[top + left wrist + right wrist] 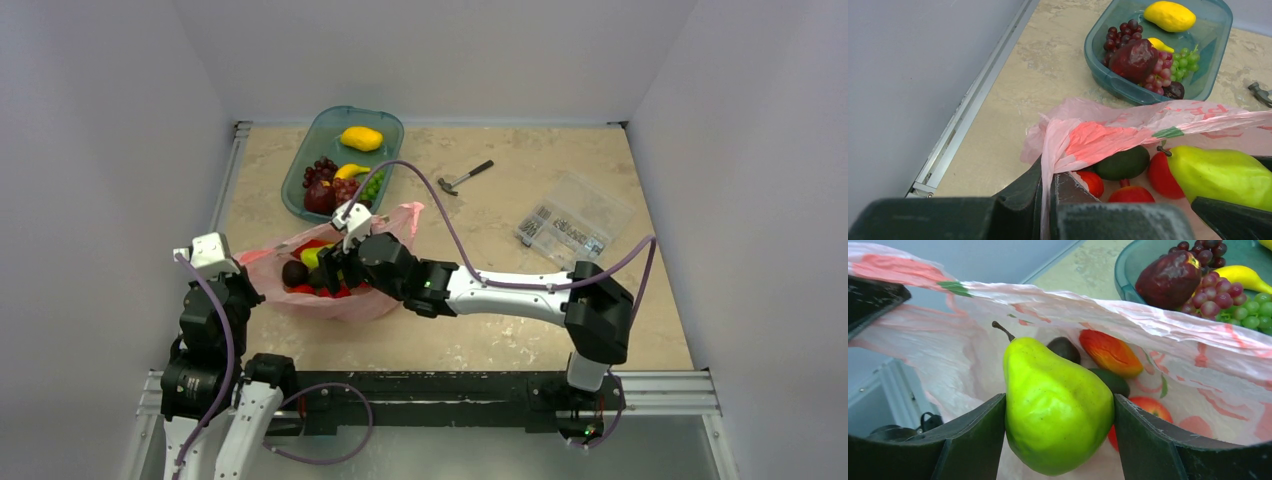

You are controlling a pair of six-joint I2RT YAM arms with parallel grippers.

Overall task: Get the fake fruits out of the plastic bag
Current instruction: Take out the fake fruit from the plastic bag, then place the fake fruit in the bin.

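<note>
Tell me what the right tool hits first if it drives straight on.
The right tool, shut on the green pear, would likely meet the dark fruit just behind it, then the plastic bag's far wall; depth unclear.

Worktop (500, 335): beige, marbled stone pattern, matte, rectangular; fills the enclosure floor.
Left wall (90, 150), far wall (430, 50), right wall (760, 150): plain white panels, unmarked, meeting the worktop on three sides.
Side rail (227, 180): aluminium extrusion along the left edge of the worktop, at the foot of the left wall.
Near rail (670, 390): aluminium extrusion across the near edge.
Light: even, diffuse, from above; shadows soft and short.
</note>
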